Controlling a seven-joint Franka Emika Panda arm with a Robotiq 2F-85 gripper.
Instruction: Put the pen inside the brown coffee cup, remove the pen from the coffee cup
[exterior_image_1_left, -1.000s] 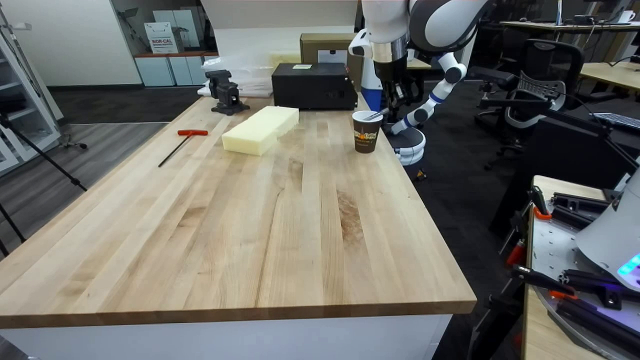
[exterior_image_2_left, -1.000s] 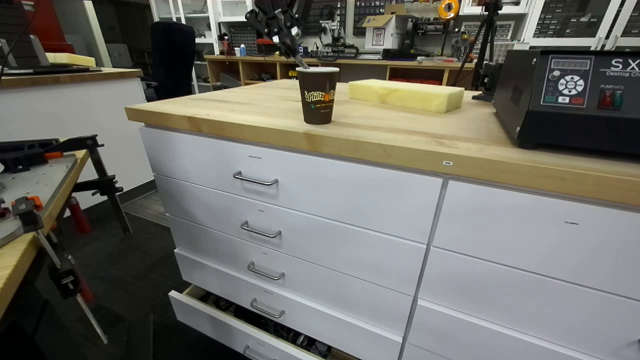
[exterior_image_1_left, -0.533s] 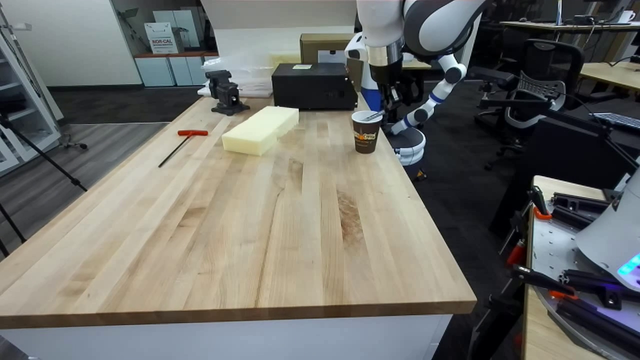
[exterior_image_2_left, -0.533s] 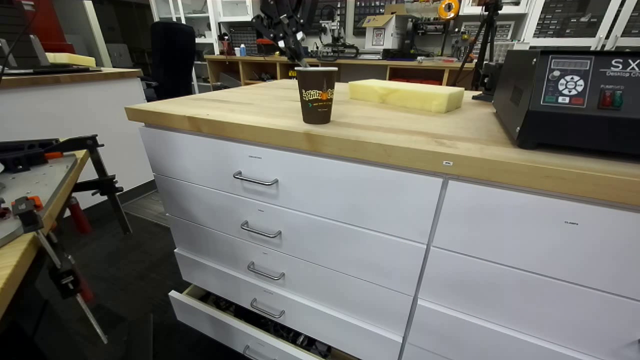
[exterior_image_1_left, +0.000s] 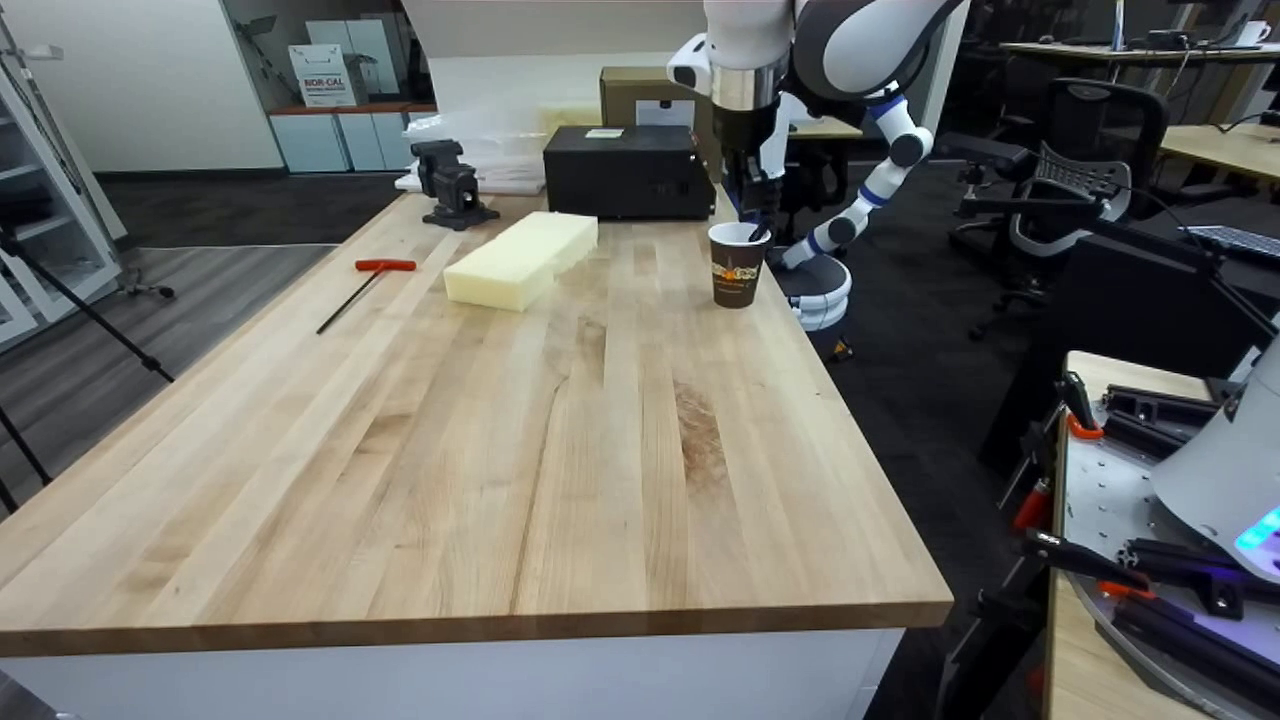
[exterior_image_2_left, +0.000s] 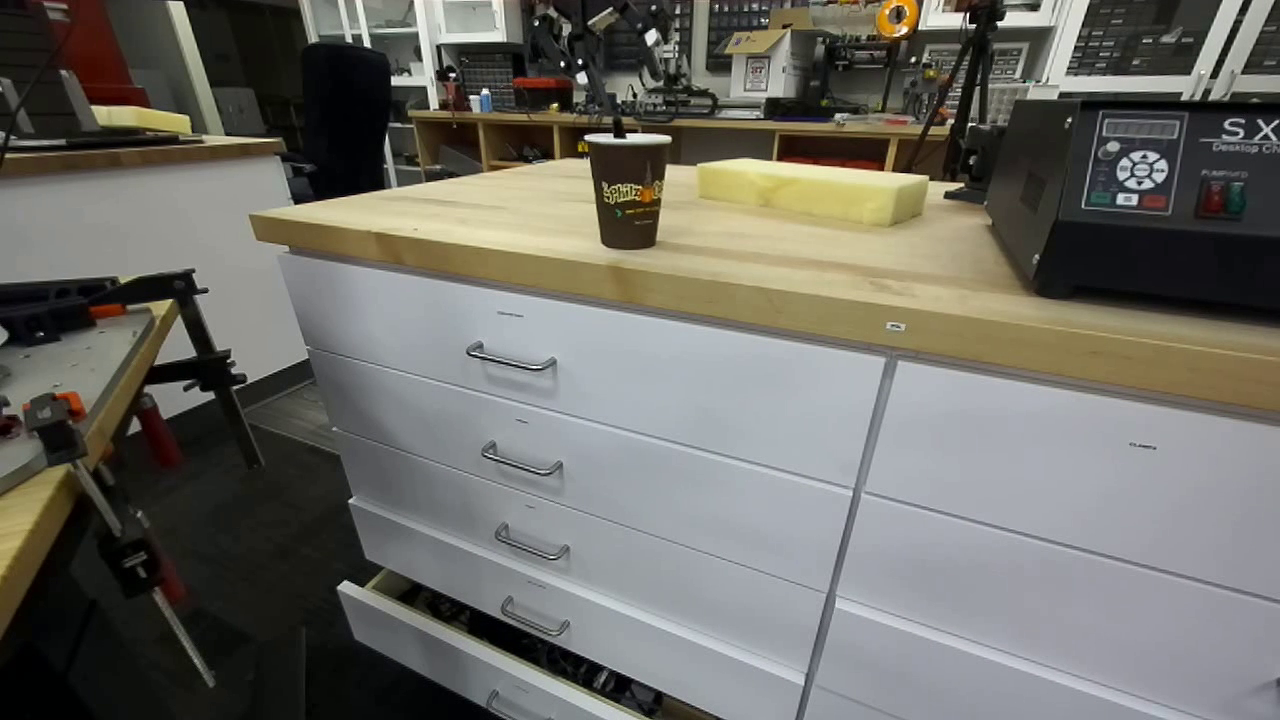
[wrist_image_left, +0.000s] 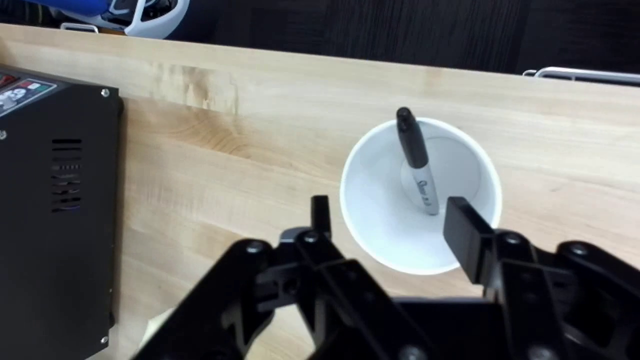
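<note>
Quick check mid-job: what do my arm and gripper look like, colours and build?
White arm with dark grey joint trim and a silver band. Black gripper with jointed linkages, round screw heads and blocky, flat-faced fingertips.

My gripper (wrist_image_left: 387, 219), pinching the pen (wrist_image_left: 414, 146) a second ago, now stands with its fingers spread and has let it go. The pen leans loose inside the brown coffee cup (exterior_image_2_left: 630, 205), its black cap poking above the rim, where earlier I see a paler length slanting in from the fingertips. In both exterior views the cup sits nudged slightly off its earlier spot, and my arm (exterior_image_1_left: 746, 88) shows further left in an exterior view.
</note>
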